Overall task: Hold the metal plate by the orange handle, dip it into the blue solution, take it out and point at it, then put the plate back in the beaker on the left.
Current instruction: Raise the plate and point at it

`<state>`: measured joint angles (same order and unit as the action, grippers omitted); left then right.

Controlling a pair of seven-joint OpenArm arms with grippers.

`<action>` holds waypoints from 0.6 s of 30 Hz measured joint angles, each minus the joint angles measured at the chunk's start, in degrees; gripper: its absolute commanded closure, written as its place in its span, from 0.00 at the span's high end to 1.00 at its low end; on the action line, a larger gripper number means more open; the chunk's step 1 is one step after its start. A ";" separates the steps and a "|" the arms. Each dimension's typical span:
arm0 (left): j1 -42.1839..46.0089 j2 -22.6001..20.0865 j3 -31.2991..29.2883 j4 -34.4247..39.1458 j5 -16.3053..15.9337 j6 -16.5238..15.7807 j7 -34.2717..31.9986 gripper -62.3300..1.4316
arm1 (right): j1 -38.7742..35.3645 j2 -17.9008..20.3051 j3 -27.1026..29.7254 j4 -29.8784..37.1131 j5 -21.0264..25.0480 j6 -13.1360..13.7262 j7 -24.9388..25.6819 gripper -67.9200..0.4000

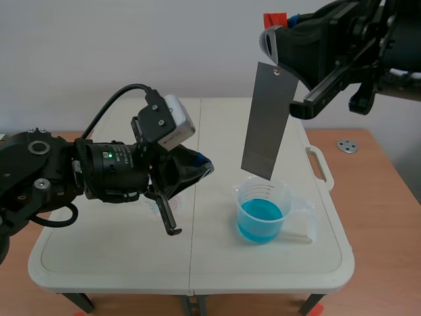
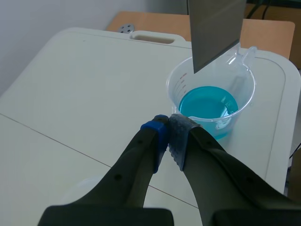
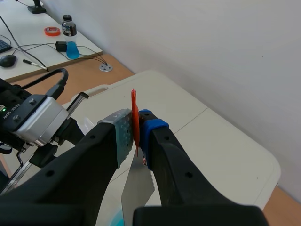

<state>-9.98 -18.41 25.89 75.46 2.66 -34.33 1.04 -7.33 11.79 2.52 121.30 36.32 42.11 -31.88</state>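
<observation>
Scene view: cream plastic folding counter [image 1: 99,257] is seen carrying two beakers. Left pincer [image 2: 168,128] is held closed on nothing, pads touching, aimed toward the plate's lower end. Right pincer [image 3: 136,132] is raised, clamped at the top of the grey rectangular metal plate [image 1: 266,122], which is hung upright, lower edge just above the clear plastic beaker of blue solution [image 1: 262,212], out of the liquid. Second clear beaker [image 1: 154,205] is mostly hidden behind the left arm. Thin orange handle [image 3: 134,101] is pinched between the right pads.
</observation>
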 measured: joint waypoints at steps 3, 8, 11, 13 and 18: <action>-0.17 0.50 -0.02 0.00 0.20 0.02 -0.02 0.05 | 0.00 0.00 0.00 0.00 0.02 0.00 0.00 0.02; -0.20 1.11 -0.02 0.00 1.73 0.04 0.00 0.05 | 0.00 0.00 0.00 0.00 0.02 -0.02 0.00 0.02; -0.20 1.25 -0.02 0.00 1.90 0.11 0.00 0.05 | 0.00 0.00 0.00 0.00 0.02 -0.02 0.00 0.02; -0.20 1.25 -0.02 0.00 1.90 0.11 0.00 0.05 | 0.00 0.00 0.00 0.00 0.02 -0.02 0.00 0.02; -0.20 1.25 -0.02 0.00 1.90 0.11 0.00 0.05 | 0.00 0.00 0.00 0.00 0.02 -0.02 0.00 0.02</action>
<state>-10.17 -17.17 25.87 75.46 4.56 -34.22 1.04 -7.33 11.79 2.52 121.30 36.34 42.09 -31.88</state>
